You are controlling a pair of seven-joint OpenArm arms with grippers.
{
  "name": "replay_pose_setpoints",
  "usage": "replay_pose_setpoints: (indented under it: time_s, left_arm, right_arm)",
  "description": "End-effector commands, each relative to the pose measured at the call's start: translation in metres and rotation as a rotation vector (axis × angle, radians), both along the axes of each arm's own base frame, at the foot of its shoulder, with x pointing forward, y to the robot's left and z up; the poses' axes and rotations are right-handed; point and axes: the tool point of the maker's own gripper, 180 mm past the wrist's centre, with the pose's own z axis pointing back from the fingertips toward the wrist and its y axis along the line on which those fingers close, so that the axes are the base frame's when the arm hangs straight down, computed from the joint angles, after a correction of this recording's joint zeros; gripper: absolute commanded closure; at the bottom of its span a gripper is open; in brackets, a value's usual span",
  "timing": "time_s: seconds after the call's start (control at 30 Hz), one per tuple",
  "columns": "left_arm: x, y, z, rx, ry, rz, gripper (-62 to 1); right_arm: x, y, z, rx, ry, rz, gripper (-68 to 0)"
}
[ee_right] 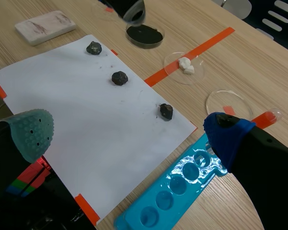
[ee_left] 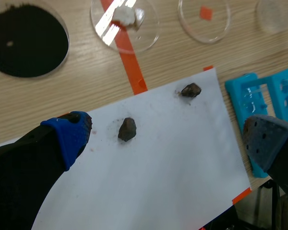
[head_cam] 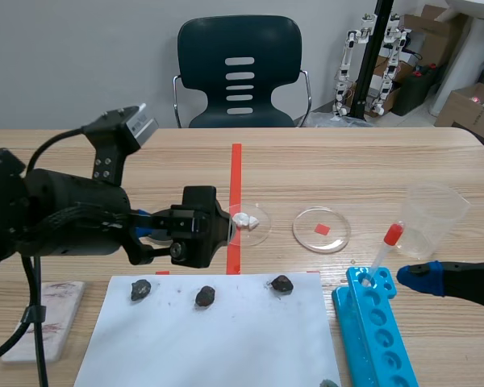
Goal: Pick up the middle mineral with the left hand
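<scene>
On the sheet (head_cam: 226,347) the middle mineral (head_cam: 205,297) lies flat and untouched, between a left mineral (head_cam: 140,289) and a right mineral (head_cam: 281,283), well apart from both. As far as we see, nothing of the task is done: no contact, no lift. We judge all of it is left: come down over the stone, close on it, raise it.

We see the left end effector (ee_left: 168,129) spread wide, a blue pad (ee_left: 69,134) on one side, a grey dotted pad (ee_left: 269,136) on the other, nothing pinched. From the wrist camera the middle mineral sits ahead of and between the fingers, nearer the blue pad, with the right mineral farther ahead.

From the scene camera the left arm (head_cam: 64,218) comes in low from its side and hangs above the desk (head_cam: 347,169) near the sheet's far edge, beside the dish (head_cam: 266,226) with a white lump (head_cam: 242,218).

The right end effector (ee_right: 129,134) is spread too, empty, near the rack (head_cam: 348,318).
</scene>
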Motion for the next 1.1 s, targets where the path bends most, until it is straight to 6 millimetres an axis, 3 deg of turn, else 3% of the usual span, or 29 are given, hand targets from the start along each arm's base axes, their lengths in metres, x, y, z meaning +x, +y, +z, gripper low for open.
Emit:
replay_pose_setpoints:
  time_s: [0.0, 0.23, 0.5, 0.77, 1.07]
  left_arm:
    - [0.001, -0.005, -0.005, -0.003, 0.025, -0.015, -62.3]
    - [0.008, -0.005, -0.042, 0.068, 0.179, 0.042, -62.3]
    - [0.015, -0.007, -0.064, 0.137, 0.226, 0.065, -62.3]
    - [0.022, 0.000, -0.072, 0.309, 0.159, 0.102, -62.3]
    - [0.022, -0.008, -0.072, 0.380, 0.115, 0.083, -62.3]
  right_arm:
    - [0.003, 0.000, 0.007, 0.017, -0.024, 0.001, -67.9]
    - [0.003, 0.000, 0.007, 0.017, -0.024, 0.001, -67.9]
    - [0.003, 0.000, 0.007, 0.017, -0.024, 0.001, -67.9]
    - [0.003, 0.001, 0.007, 0.017, -0.024, 0.001, -67.9]
    - [0.003, 0.001, 0.007, 0.017, -0.024, 0.001, -67.9]
